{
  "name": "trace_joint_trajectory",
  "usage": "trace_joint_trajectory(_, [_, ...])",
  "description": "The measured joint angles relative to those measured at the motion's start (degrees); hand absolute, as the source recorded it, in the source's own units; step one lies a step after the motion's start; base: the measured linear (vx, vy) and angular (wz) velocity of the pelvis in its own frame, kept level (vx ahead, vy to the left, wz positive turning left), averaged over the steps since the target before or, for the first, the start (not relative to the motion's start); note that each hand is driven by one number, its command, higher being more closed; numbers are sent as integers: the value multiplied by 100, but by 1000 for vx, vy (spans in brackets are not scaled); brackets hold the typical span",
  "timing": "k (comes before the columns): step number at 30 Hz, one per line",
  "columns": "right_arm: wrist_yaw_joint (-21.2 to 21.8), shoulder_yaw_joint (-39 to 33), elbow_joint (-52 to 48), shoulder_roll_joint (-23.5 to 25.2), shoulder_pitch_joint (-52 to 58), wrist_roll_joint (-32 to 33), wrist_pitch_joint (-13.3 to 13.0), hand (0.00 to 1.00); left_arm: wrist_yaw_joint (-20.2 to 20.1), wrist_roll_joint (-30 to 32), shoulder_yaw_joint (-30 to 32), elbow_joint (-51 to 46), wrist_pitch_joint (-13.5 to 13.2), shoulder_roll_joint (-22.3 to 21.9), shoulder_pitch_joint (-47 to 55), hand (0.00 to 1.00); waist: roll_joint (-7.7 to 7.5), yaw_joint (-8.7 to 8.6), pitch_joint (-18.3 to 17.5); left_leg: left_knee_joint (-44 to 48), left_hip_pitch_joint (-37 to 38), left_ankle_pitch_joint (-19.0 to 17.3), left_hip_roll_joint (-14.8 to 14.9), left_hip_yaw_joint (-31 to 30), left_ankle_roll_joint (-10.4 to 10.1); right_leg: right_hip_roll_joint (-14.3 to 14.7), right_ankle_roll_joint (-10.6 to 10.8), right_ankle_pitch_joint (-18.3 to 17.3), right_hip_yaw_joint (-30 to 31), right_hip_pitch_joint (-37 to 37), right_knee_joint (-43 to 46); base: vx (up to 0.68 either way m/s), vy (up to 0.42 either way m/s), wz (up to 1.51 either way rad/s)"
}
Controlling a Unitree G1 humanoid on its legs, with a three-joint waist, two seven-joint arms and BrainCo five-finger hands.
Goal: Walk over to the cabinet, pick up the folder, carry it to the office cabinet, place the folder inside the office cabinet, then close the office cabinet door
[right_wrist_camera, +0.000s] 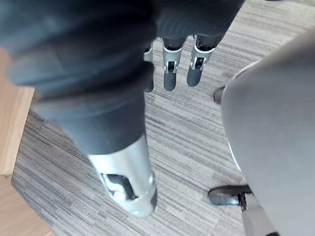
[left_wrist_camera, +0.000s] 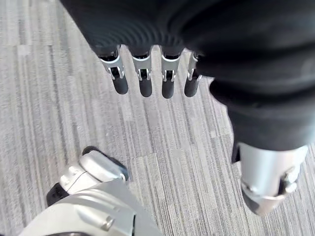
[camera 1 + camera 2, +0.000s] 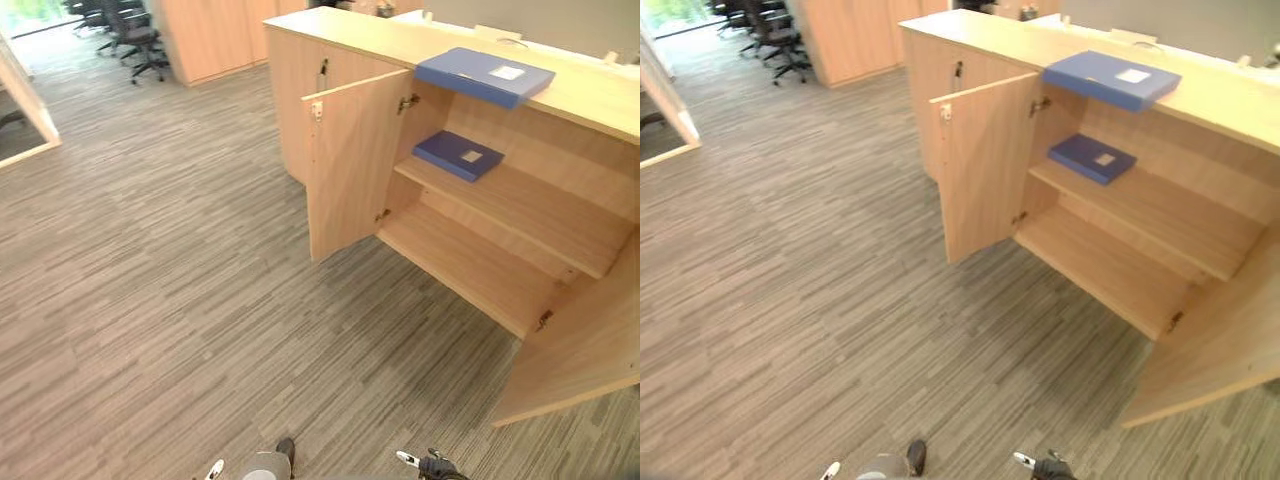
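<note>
Left hand [image 2: 145,81] and right hand [image 1: 170,76] hang over grey striped carpet [image 3: 150,300], fingers straight and relaxed, neither holding anything. At 2 o'clock in the head views stands a low, light-wood office cabinet [image 3: 340,35] with both doors wide open: the left door [image 3: 350,165] near centre, the right door [image 3: 585,350] at 4 o'clock. A blue folder [image 3: 485,75] lies flat on the cabinet's top at 1 o'clock, at the front edge. A second blue folder [image 3: 458,155] lies just below it on the upper shelf [image 3: 540,210], with the lower shelf [image 3: 470,265] beneath. Black office chairs [image 3: 135,35] stand at 11 o'clock beside tall wooden cupboards [image 3: 215,35] at 12 o'clock. A wood-framed partition [image 3: 25,100] edges the carpet at 10 o'clock.
</note>
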Motion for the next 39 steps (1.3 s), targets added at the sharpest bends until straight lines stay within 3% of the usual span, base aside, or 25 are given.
trace_joint_trajectory(2, [28,-5,-8,-12,16,16,4,0,2,-22,-5,89,3,0,-24,0,36,9,-31,-202,231,-37,-157,389,179,-215,66,80,265,-168,95,121,299,-113])
trace_joint_trajectory(5, [28,-21,-318,-129,177,11,-6,0,1,-12,-62,112,-3,-75,-43,0,151,-63,-107,-523,616,-57,-371,729,300,-521,39,77,335,-846,1288,121,258,-76])
trace_joint_trajectory(7, [20,-41,-488,-191,255,9,-18,0,2,-10,-66,106,-24,-102,-40,0,192,-119,-134,-656,842,-93,-508,931,366,-802,-147,106,-49,-1213,2090,111,235,-49])
trace_joint_trajectory(8, [-12,-50,-570,-240,301,-9,-39,0,3,-10,-63,101,-35,-112,-21,0,190,-134,-133,-755,994,-73,-577,1067,440,-1059,-462,118,-623,-1283,2397,90,226,-47])
trace_joint_trajectory(9, [-19,-53,-574,-293,327,-47,-55,0,3,29,-63,89,-36,-114,-11,0,189,-137,-136,-883,1099,-70,-615,1182,471,-1226,-621,153,-1169,-1303,2520,84,215,-52])
trace_joint_trajectory(11, [-15,-69,-577,-291,306,-72,-57,0,-1,108,-62,54,-36,-108,-31,0,217,-156,-121,-988,1187,-57,-573,1348,501,-1262,-640,168,-1756,-1304,2430,73,160,-58])
trace_joint_trajectory(12, [-11,-68,-565,-283,262,-71,-55,0,-2,116,-63,53,-32,-106,-39,0,243,-158,-87,-1003,1206,-63,-526,1401,533,-1183,-584,134,-1834,-1315,2385,80,111,-71])
trace_joint_trajectory(13, [7,-67,-545,-257,143,-70,-51,0,-3,116,-65,52,-31,-102,-89,0,256,-182,52,-1000,1273,-88,-384,1503,609,-881,-409,22,-1845,-1359,2374,64,4,-62])
trace_joint_trajectory(14, [28,-66,-515,-196,37,-71,-39,0,-6,116,-97,55,-31,-70,-123,0,240,-244,148,-963,1342,-185,-249,1531,641,-607,-372,-77,-2056,-1421,2440,60,-47,-49])
trace_joint_trajectory(16, [30,-23,-433,-152,-93,-85,-11,0,-10,113,-171,51,-35,-7,-134,0,173,-278,216,-863,1461,-440,-162,1535,591,-280,-496,-184,-2327,-1606,2425,48,-166,-30])
trace_joint_trajectory(18, [37,7,-422,-134,-109,-103,2,0,-20,124,-216,69,-16,27,-159,0,65,-307,260,-819,1643,-557,-189,1356,510,-186,-958,-197,-2538,-1513,2175,99,-166,-12])
trace_joint_trajectory(23, [75,4,-327,-109,-93,-186,1,0,-77,330,-271,59,29,43,-344,0,90,-323,247,-679,1549,-669,181,713,266,360,-1041,-307,-3013,-1127,1598,168,-136,25])
trace_joint_trajectory(25, [77,5,-319,-90,-43,-184,0,0,-105,330,-272,61,28,45,-363,0,101,-321,226,-346,1478,-905,383,615,182,613,-1032,-297,-3191,-819,1219,187,-130,34])
trace_joint_trajectory(28, [91,13,-320,-18,9,-108,0,0,-106,332,-274,62,33,93,-377,0,74,-326,132,902,943,-1297,548,639,42,839,-996,-223,-3310,-504,717,183,-60,18])
trace_joint_trajectory(30, [116,88,-316,3,22,9,5,0,-106,330,-273,60,35,110,-415,0,90,-295,120,2815,261,-1473,843,858,-295,1052,-1042,-166,-3268,-88,365,254,8,-17])
trace_joint_trajectory(32, [119,305,-317,-24,28,33,15,0,-105,326,-272,59,38,105,-391,0,82,-224,125,4237,-242,-1460,1079,976,-512,1163,-1047,-163,-3062,216,203,324,84,-58])
trace_joint_trajectory(34, [114,490,-321,-54,-26,37,21,0,-108,294,-215,11,38,102,-373,0,72,-94,139,4663,-536,-1681,1186,1272,-264,1094,-1048,-163,-2671,400,140,324,180,-93])
trace_joint_trajectory(36, [115,741,-327,-45,-161,37,43,0,-110,290,-168,-80,32,89,-371,0,55,-35,164,4398,-975,-1901,1185,1355,74,855,-1043,-164,-2241,443,173,221,255,-107])
trace_joint_trajectory(38, [122,989,-330,-41,-247,34,55,0,-105,292,-139,-93,30,73,-372,0,69,43,194,3225,-1094,-1776,1187,1058,60,613,-864,-177,-1875,433,299,231,340,-108])
trace_joint_trajectory(39, [125,1135,-400,-39,-256,34,51,0,-100,275,-106,-87,30,12,-346,0,169,43,216,2339,-967,-1009,1221,796,32,541,-478,-264,-1679,483,301,239,372,-71])
